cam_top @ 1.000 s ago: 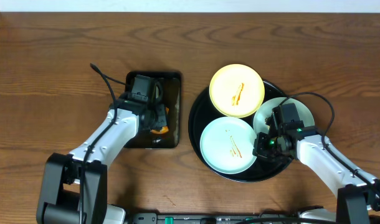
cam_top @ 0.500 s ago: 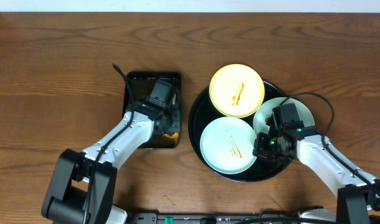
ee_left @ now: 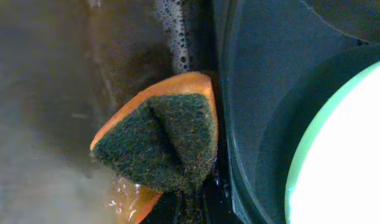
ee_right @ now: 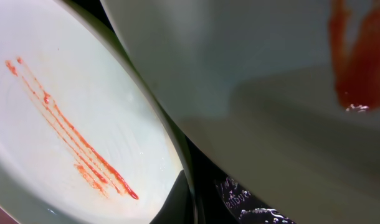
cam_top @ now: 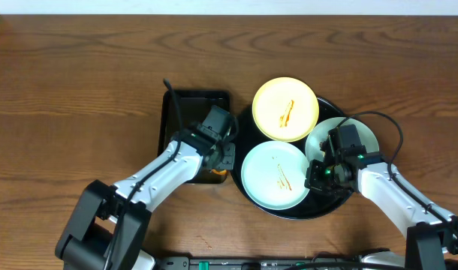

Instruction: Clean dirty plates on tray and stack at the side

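left gripper: pinching the folded sponge, green scouring face showing; at the small tray's edge, just beside the round tray
right gripper: pressed together, apparently on the rim of the mint-white plate; fingers hidden
plates: all three on the round tray; yellow plate at the back, blue-white plate in front; orange streaks on each
step in hand: likely bringing the sponge to a steadied plate
doing it well: lift the sponge over the tray rim; wipe along the streak with the green face; press lightly so the pinched plate cannot slip
bench: no plate stacked there yet
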